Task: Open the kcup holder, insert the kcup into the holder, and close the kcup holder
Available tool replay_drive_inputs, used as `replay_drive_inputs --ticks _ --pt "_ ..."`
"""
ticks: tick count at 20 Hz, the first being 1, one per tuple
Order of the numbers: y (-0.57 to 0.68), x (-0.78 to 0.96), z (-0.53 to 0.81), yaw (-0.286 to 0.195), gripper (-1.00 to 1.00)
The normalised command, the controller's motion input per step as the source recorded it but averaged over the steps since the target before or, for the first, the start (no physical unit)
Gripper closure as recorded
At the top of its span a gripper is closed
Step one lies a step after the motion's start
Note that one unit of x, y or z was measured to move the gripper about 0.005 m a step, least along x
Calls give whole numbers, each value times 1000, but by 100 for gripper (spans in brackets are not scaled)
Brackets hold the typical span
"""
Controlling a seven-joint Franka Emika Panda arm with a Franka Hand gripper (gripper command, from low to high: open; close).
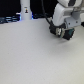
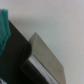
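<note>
One claw [image 1: 63,33] hangs low over the bare white table, apparently positioning; its grip is unreadable.

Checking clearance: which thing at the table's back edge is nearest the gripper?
The dark clutter; the white post sits farther from the gripper.

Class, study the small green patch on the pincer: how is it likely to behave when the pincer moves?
The green patch is on the pincer itself, so it probably moves along with it. The blur hides its surface, so slipperiness cannot be judged.
</note>
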Motion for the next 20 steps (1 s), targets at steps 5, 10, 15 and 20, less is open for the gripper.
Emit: replay_drive_inputs --ticks 5,10,15,20 --pt "434 -869 -8 55 -100" --pt "442 -699 13 93 -100" --pt "344 -328 371 86 -100" --pt "75 89 944 10 -100"
